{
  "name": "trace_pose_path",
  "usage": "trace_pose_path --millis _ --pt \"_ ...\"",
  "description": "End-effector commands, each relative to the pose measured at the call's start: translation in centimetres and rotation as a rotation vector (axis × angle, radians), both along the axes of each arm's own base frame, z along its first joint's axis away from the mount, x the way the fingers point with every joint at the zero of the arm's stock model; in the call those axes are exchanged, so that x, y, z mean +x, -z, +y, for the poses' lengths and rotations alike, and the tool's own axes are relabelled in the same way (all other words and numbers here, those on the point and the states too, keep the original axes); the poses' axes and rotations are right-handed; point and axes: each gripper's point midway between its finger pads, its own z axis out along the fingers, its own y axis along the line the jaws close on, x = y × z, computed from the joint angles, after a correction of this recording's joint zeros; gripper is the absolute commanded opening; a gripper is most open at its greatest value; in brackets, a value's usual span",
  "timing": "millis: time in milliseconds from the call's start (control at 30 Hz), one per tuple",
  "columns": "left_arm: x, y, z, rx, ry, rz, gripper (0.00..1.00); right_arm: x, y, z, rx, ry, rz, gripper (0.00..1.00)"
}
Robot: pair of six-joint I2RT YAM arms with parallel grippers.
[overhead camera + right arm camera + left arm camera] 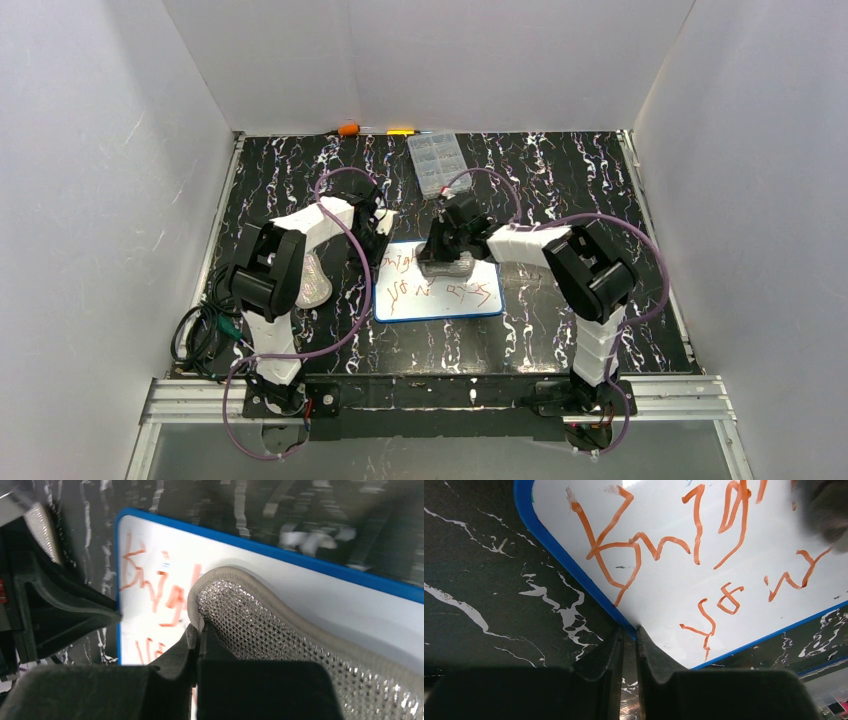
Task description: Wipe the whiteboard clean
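Whiteboard [470, 305] lies flat near the middle of the dark marbled counter [570, 180], a little toward 6 o'clock, blue rim showing all round. At its 9 o'clock edge the left fingers [620, 647] are drawn almost together with their tips set down right at the rim. To my eye they are there to pin the board so it won't slide under a wipe; I can't make out anything caught between them. Orange scribbles [624, 555] cover the 9 o'clock half and the strip along 6 o'clock. At about the middle of the 12 o'clock edge the right fingers [192, 650] are clenched on the hem of a silver mesh pad [260, 630], which lies flat on the board. The patch toward 3 o'clock looks clean. A stroke toward 9 o'clock would close on the left fingers, so there is little slack that way; toward 6 o'clock the board is open. A clear compartment box [437, 163] sits at 12 o'clock, apart from the rim.
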Motion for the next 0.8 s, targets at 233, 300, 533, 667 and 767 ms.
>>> trace_pose_path --millis 233,300,533,667,767 --pt "1.0 1.6 1.4 0.09 0.052 -0.018 0.0 3.1 -1.8 -14.4 -0.129 0.217 -0.027 0.01" --pt "1.0 1.7 1.3 0.088 0.054 -0.015 0.0 2.8 -0.7 -13.9 -0.104 0.211 0.003 0.01" --pt "1.2 1.6 1.2 0.081 0.057 -0.013 0.0 1.0 2.8 -8.0 -0.051 0.168 0.07 0.01" --pt "1.3 1.7 1.0 0.08 0.058 -0.004 0.0 -0.1 2.1 -2.0 0.002 0.088 0.056 0.01" --pt "1.1 1.7 1.1 0.083 0.057 -0.001 0.0 0.0 1.5 -0.4 0.009 0.071 0.045 0.01"
